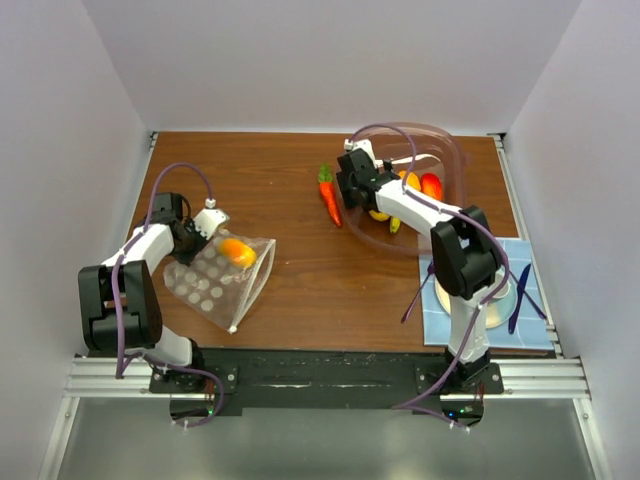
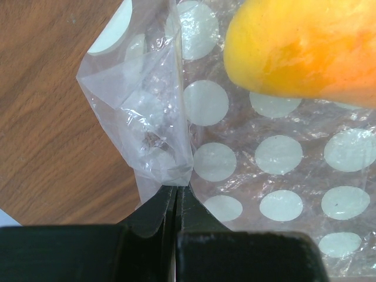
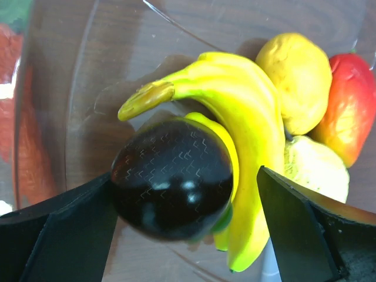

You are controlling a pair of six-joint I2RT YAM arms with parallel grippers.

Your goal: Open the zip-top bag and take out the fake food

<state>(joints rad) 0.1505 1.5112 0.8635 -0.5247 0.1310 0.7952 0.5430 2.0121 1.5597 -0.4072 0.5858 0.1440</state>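
Note:
The zip-top bag [image 1: 215,285], clear with white dots, lies on the left of the table with an orange-yellow fake fruit [image 1: 238,250] inside. My left gripper [image 1: 203,226] is shut on a crumpled corner of the bag [image 2: 158,117], and the fruit [image 2: 299,47] lies just beyond it. My right gripper [image 1: 358,188] is open over the clear bowl [image 1: 455,160]. A glossy dark purple fake vegetable [image 3: 170,179] sits between its fingers, with a clear gap to the right finger [image 3: 294,223]. In the bowl lie a banana [image 3: 247,111], a lemon [image 3: 296,76] and a red-yellow fruit [image 3: 351,106].
A toy carrot [image 1: 328,196] lies on the wood just left of the bowl. A blue mat [image 1: 535,330] at the front right holds a plate and a dark fork [image 1: 520,295]. White walls close in the table on three sides.

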